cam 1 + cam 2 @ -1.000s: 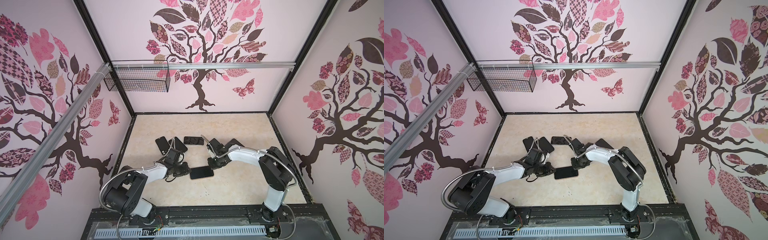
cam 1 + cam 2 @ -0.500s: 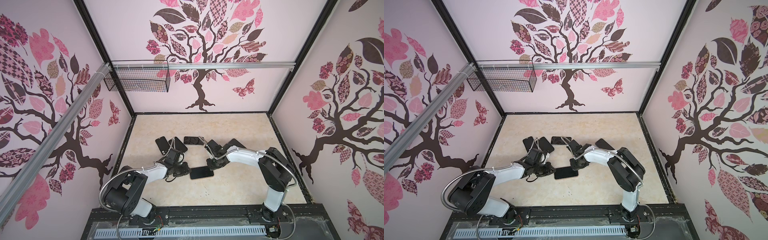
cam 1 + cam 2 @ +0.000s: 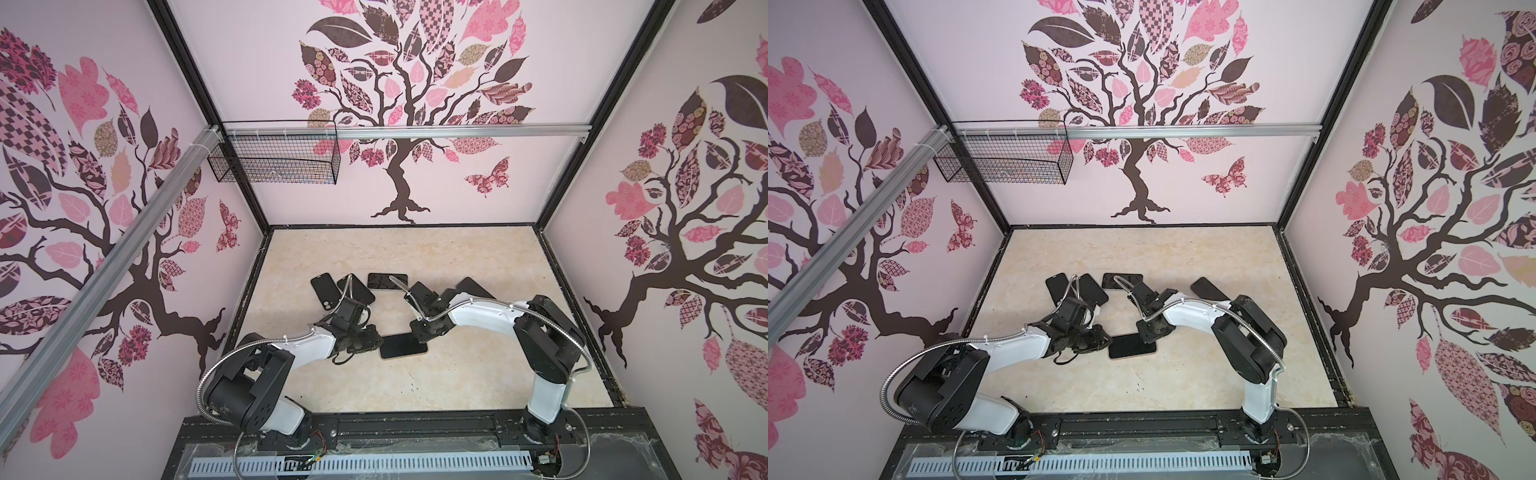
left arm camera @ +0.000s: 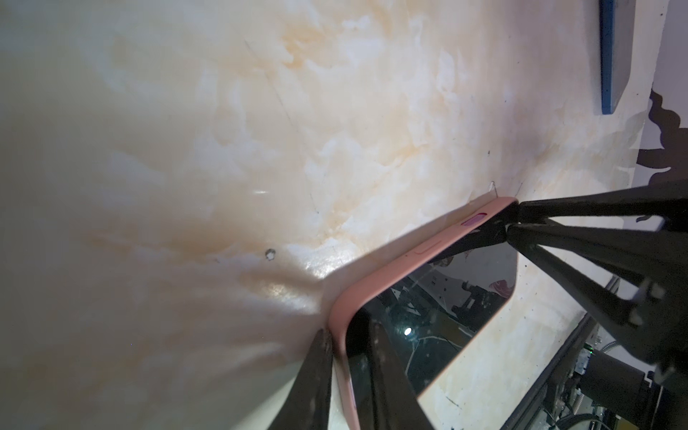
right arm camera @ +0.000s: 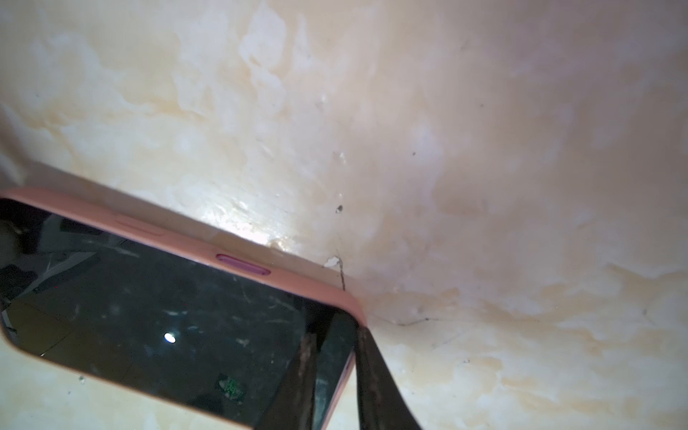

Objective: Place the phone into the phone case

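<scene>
Midway between the counter's side edges and nearer its front edge, the black glass-fronted phone [image 3: 403,345] lay screen up inside the soft pink phone case [image 4: 372,286], flat on the beige marble-patterned counter [image 3: 457,257]. The pink rim looked flush along the long side and the two corners that I could see.

The left end effector [image 4: 348,329] stood at one short end. Its fingers were a little apart, one outside the rim and one over the screen, with a sliver of glass between finger and rim. The right end effector [image 5: 335,335] straddled the opposite corner in the same way. Neither seemed to be clamping.

I judged the seating step all but done. The next move called for a straight lift clear of both ends, without snagging the rim, and a check of the far long side.
</scene>
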You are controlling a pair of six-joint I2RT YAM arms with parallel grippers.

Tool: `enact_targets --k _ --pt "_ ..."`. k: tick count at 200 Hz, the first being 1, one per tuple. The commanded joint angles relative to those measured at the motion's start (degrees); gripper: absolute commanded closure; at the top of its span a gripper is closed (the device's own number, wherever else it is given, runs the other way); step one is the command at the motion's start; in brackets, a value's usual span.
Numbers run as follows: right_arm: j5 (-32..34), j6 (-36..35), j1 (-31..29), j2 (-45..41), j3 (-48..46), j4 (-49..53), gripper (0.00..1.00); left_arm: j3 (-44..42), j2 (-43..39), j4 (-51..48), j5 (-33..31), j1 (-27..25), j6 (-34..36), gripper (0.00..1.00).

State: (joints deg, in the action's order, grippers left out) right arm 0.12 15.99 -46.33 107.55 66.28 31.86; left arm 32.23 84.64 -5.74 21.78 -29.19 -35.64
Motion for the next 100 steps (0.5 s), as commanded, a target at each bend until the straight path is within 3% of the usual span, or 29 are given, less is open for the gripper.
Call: enact_targets --k 1,49,100 --pt "-2.39 -2.93 -2.16 15.04 -5.42 -4.45 0.77 -0.57 1.00 -3.44 -3.29 -1.31 1.84 0.78" --pt "-1.43 -3.78 -2.17 14.41 -4.19 -2.70 0.76 -0.81 -1.89 -5.40 -6.16 -1.08 1.52 0.76" --pt "-4.87 -5.27 -2.02 7.58 -2.43 -2.64 0.62 -2.22 -7.45 -8.21 -7.61 0.93 1.27 0.70"
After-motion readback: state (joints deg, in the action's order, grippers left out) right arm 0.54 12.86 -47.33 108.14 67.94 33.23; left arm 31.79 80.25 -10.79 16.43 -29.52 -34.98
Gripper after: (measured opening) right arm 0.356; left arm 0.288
